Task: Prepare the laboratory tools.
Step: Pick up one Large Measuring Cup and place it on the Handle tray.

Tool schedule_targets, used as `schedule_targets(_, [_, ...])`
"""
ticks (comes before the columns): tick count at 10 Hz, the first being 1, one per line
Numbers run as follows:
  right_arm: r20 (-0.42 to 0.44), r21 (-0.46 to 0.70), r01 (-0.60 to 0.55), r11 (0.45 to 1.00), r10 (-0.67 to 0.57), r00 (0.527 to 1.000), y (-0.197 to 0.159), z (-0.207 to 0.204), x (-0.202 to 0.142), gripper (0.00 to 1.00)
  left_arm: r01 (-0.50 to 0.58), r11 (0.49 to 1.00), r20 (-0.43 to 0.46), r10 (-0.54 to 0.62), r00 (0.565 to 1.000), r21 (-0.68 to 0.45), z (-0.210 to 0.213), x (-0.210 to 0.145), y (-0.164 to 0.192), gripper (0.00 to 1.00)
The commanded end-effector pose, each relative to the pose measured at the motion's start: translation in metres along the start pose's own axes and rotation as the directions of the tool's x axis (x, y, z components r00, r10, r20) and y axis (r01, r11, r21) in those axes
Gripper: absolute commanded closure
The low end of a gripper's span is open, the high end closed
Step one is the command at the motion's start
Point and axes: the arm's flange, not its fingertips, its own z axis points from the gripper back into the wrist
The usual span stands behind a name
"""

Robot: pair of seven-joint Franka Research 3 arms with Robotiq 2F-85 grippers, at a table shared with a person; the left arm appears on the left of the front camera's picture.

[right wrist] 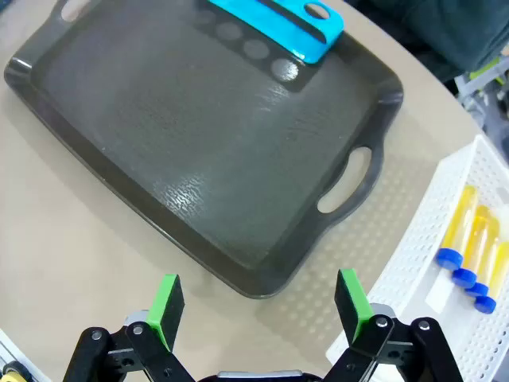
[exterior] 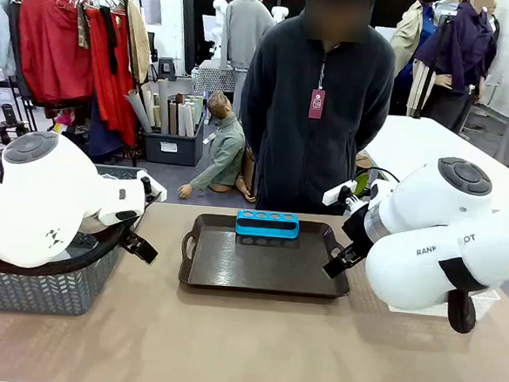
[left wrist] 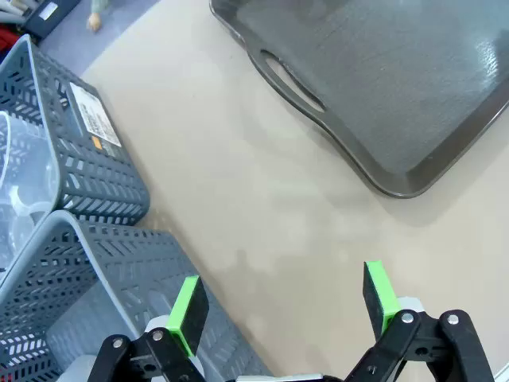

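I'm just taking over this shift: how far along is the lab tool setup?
Done: only the blue rack sits on the tray, its holes empty. In hand: nothing; the left pincer and right pincer are both open and empty. Left: the yellow tubes with blue caps lie in the white basket, and clear plasticware sits in a grey basket.

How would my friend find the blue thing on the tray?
Find the dark tray in the middle of the table. At its far edge, nearest the standing person, sits a rack. Its bright blue colour and the row of round holes on top set it apart.
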Motion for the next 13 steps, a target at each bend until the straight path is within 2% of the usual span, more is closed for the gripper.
schedule_targets(1, [0.000, 0.000, 0.000, 1.000, 0.000, 1.000, 0.0000, 0.0001, 0.0000, 0.00, 0.000, 1.000, 0.000, 0.000, 1.000, 0.000, 0.0001, 0.0000, 0.0000, 0.00])
schedule_targets(13, [0.000, 0.000, 0.000, 1.000, 0.000, 1.000, 0.0000, 0.0001, 0.0000, 0.00, 0.000, 1.000, 0.000, 0.000, 1.000, 0.000, 0.0001, 0.0000, 0.0000, 0.00])
